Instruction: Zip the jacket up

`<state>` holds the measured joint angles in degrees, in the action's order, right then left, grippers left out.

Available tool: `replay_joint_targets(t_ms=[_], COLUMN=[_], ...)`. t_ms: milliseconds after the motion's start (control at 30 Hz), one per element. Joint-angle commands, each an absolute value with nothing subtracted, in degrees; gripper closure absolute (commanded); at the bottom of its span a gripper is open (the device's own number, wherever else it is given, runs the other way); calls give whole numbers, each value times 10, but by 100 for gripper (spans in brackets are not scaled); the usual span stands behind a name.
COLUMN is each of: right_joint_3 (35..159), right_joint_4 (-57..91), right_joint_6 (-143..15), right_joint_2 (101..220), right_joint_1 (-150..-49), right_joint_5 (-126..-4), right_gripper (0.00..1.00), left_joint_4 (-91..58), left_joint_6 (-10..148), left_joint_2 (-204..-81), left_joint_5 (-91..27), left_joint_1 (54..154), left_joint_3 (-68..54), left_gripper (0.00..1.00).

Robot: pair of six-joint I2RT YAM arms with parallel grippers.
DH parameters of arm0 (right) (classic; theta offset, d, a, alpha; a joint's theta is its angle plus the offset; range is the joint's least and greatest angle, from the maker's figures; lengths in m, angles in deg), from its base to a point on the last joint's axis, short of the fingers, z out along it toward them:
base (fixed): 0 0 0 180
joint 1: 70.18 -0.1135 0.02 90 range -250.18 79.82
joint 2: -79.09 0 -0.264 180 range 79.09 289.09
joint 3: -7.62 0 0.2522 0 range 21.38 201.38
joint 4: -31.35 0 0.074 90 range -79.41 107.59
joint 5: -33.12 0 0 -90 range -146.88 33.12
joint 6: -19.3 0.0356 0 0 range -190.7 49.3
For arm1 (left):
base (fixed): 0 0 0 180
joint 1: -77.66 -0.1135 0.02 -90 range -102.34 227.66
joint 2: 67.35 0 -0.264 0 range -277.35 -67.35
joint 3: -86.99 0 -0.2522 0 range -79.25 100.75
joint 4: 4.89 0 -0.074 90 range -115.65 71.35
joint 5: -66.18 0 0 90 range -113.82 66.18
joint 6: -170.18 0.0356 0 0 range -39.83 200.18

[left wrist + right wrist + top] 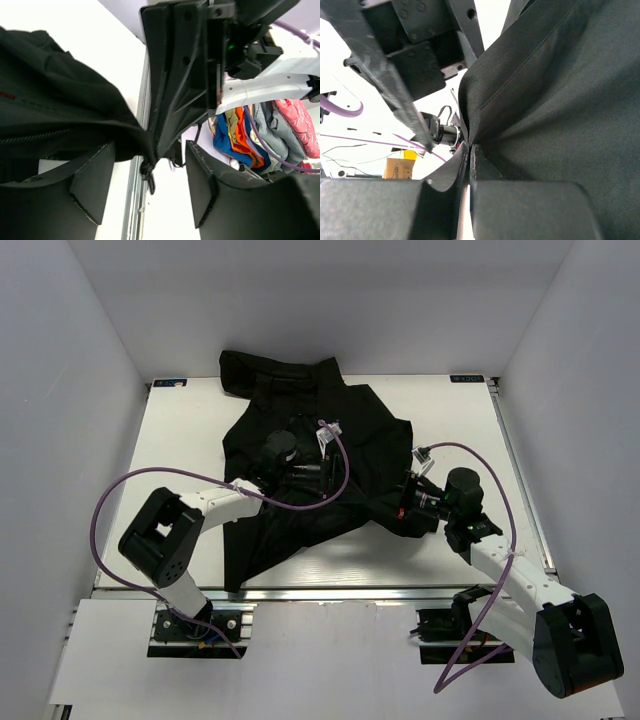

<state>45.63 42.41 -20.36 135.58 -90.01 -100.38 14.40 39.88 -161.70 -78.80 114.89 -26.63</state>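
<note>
The jacket (300, 410) lies spread on the table (180, 440), collar toward the far edge and lower part toward the arms, with its right-hand lower edge drawn out to the side. Note why it sits this way: the right end effector (468, 160) is pressed together on a fold of the cloth. From this grip the fabric fans out in taut creases, so the hold most likely anchors and tensions the zipper line, giving the slider something to run against. In the left wrist view, a small dark tab, apparently the zipper pull (149, 182), hangs below the gathered point of fabric under that grip. The left end effector (149, 165) is reached in over the middle of the jacket and stands spread, one finger on each side of the tab and neither touching it; it pinches nothing. Treat this as the alignment for taking the pull, with the zipping not yet under way. Expect the tab to swing freely, so close squarely on it. Regarding containers: none stands on the table. Beyond the table edge you can see a heap of coloured cloth (240, 135); whether a bin holds it cannot be told.
</note>
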Motion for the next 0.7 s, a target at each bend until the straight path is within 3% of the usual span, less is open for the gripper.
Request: replay_joint_targets(t_ms=[0,133,333,467,600,667], right_joint_3=[476,478,496,514,521,520], right_joint_4=[473,476,426,390,377,377], right_joint_6=[-196,-200,-238,-268,-279,-282], right_joint_2=[1338,1338,1353,1361,1365,1364], right_joint_1=[-898,-898,-898,-898,-898,-898], right_joint_5=[-1017,-1029,-1042,-1052,-1055,-1059], right_gripper=[100,100,100,100,100,100], left_joint_4=[104,105,166,190,193,198], left_joint_6=[432,431,394,372,368,365], left_joint_2=[-1599,-1608,-1631,-1641,-1644,-1645], left_joint_5=[-788,-787,-806,-823,-824,-824], left_joint_1=[1151,1151,1150,1150,1151,1151], left_joint_3=[-264,-257,-245,-245,-242,-241], left_gripper=[33,42,76,81,71,61])
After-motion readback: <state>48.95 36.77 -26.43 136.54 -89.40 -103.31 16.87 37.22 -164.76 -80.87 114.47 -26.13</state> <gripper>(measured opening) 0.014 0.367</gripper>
